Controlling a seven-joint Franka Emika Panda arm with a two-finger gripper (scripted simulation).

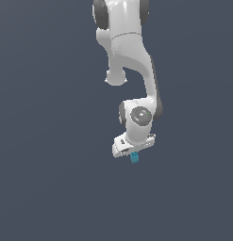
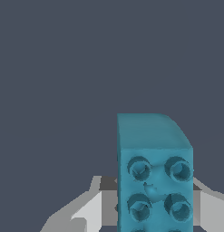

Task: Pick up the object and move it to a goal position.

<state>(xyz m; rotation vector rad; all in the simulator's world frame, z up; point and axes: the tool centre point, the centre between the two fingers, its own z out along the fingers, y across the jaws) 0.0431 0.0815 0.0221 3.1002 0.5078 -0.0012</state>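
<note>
Right, with the jaws of my gripper (image 1: 134, 157) pinching the teal block (image 1: 134, 157) just under the wrist, I'd carry it slowly to the goal, keeping the squeeze steady.

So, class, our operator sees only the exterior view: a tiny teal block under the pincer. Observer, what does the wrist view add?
Observer: The teal block has round recessed dots on the face toward the wrist camera.
Operator: How are the dots laid out?
Observer: In two columns; two rows show fully, and more may be cut off by the picture's edge.
Operator: Is the pincer on it?
Observer: Pale finger parts show on either side of the block, which sticks out past them; actual contact is hidden.
</note>
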